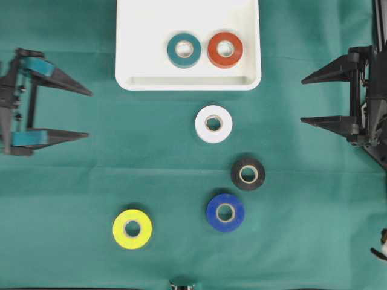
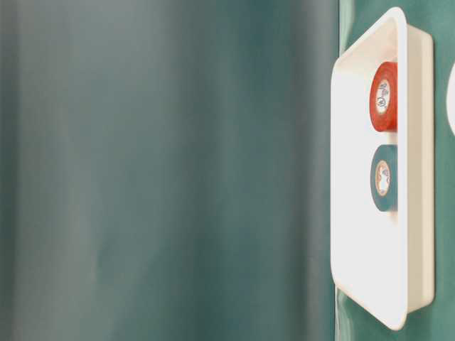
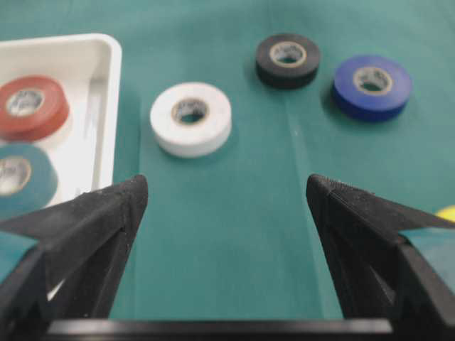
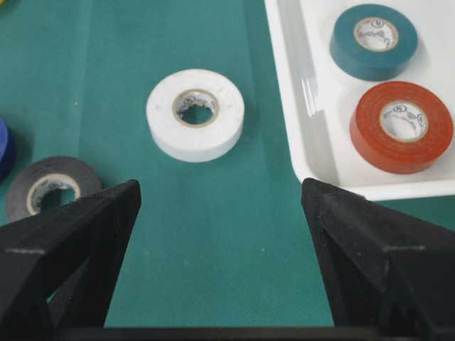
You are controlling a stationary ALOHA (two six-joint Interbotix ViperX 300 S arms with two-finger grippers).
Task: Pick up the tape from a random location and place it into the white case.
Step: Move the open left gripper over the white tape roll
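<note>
The white case lies at the top middle of the green table, holding a teal tape roll and a red tape roll. On the cloth below it lie a white roll, a black roll, a blue roll and a yellow roll. My left gripper stands open at the left edge, far from every roll. At the right edge my right gripper is open too, nothing between its fingers. The wrist views show the white roll well ahead of both open jaws.
The table-level view shows the case side-on with the red roll and teal roll in it. A small dark object sits at the table's front edge. Green cloth covers the whole table.
</note>
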